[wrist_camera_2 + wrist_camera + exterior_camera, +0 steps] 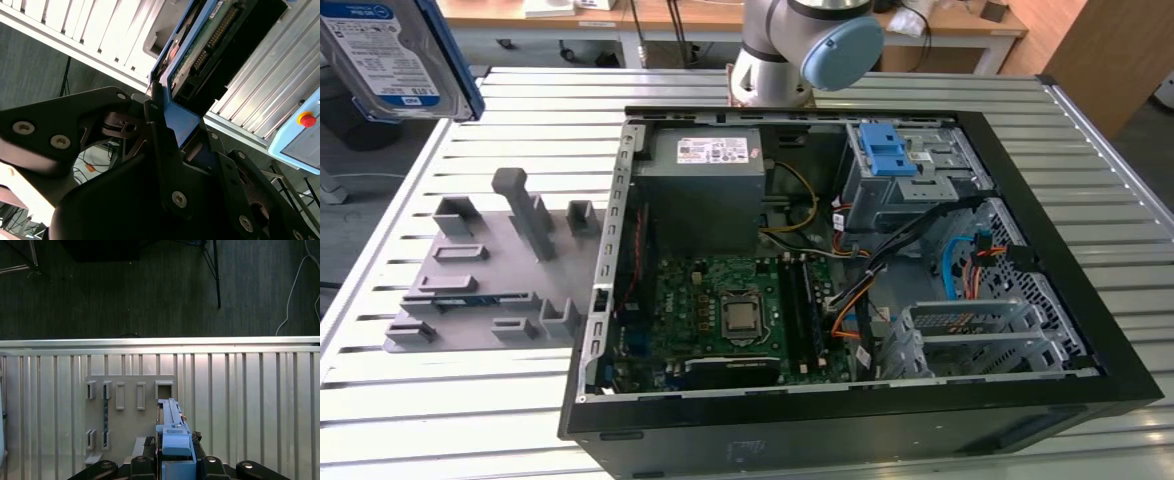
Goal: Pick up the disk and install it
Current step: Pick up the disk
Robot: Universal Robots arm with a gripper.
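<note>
While held above the counter (454, 410), disk (390, 60): clamped by its blue frame.
End effector (174, 449): clenched on the disk.
Computer case (1067, 400): lying open, beside grey rack (494, 270).

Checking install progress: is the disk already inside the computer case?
No, the disk hangs in the air above the table, outside the open computer case.

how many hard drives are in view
1: the flat silver metal hard drive in a blue plastic carrier, held in the gripper, up at the exterior view's left. The grey metal cage may hide others.
</note>
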